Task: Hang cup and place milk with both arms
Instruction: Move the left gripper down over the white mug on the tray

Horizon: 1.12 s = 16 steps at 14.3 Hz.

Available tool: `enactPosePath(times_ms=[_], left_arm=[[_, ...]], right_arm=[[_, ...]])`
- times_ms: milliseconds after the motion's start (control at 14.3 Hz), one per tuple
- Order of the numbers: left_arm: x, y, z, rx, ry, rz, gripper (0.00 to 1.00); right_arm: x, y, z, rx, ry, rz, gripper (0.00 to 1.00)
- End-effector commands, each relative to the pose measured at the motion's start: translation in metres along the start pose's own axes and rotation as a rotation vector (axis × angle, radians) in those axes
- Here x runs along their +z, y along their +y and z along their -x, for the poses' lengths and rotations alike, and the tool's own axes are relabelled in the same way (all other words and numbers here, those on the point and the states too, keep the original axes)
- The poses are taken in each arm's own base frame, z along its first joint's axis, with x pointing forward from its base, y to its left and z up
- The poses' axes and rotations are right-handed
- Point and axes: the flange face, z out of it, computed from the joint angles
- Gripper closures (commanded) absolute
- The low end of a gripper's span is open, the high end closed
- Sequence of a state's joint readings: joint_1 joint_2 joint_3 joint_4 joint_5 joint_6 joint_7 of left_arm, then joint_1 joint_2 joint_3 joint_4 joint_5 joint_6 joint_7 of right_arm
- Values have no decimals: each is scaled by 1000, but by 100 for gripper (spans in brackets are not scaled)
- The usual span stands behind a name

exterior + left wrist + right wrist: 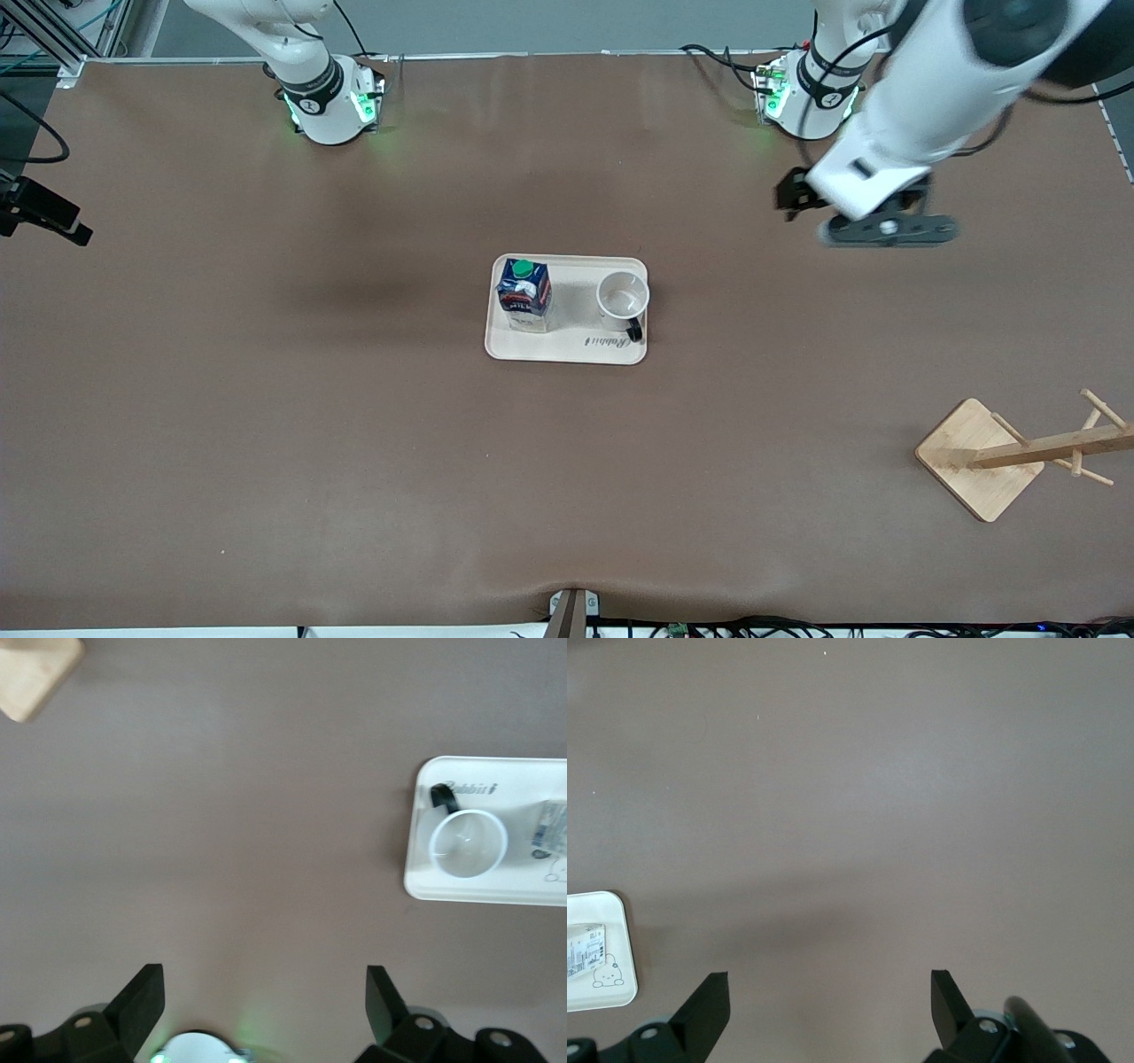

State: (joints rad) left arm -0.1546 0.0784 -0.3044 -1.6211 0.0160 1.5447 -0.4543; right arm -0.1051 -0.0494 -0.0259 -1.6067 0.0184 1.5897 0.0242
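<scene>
The brown counter (266,425) carries few things, and both arms are up off it, so the work looks to be at its very start, with nothing yet grasped. The left arm (930,97) leans out from its base, and its tool (266,1005) hangs with fingers spread wide over bare counter toward the left arm's end of the table, holding nothing. Of the right arm (292,44) the front view shows the base and lower links and, at the picture's left edge, the black gripper; its tool (830,1005) appears in its own wrist view too, fingers likewise spread and empty, high over bare counter well away from the tray. The wooden mug rack (1019,452) stands near the front camera at the left arm's end, well apart from everything else. In the middle of the counter sits a cream tray (567,350), and on it stand the milk carton (524,294) on the side toward the right arm and the white cup (623,297) on the side toward the left arm, upright, mouth up, its black handle (633,333) turned toward the front camera. Each tool is well apart from its likely target. The next move probably calls for the left tool to come down over the cup and the right over the milk carton, each lined up to close without knocking its neighbour.
</scene>
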Motion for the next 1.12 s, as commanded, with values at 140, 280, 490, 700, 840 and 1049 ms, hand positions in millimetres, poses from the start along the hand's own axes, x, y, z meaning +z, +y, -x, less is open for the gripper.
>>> enactPosePath(times_ms=[140, 280, 490, 700, 840, 1049], left_arm=[[53, 66, -2, -112, 12, 44, 0], [81, 86, 4, -139, 37, 58, 0], [119, 107, 14, -174, 68, 80, 0], [164, 142, 12, -253, 66, 99, 0], [191, 153, 8, -318, 71, 77, 0], [232, 174, 5, -390, 78, 75, 3]], right_arm=[[-4, 4, -2, 1, -2, -2, 0], [-4, 4, -2, 0, -2, -2, 0], [-4, 4, -2, 1, 0, -2, 0], [-4, 4, -2, 1, -2, -2, 0], [-4, 4, -2, 0, -2, -2, 0], [-4, 4, -2, 0, 0, -2, 0]])
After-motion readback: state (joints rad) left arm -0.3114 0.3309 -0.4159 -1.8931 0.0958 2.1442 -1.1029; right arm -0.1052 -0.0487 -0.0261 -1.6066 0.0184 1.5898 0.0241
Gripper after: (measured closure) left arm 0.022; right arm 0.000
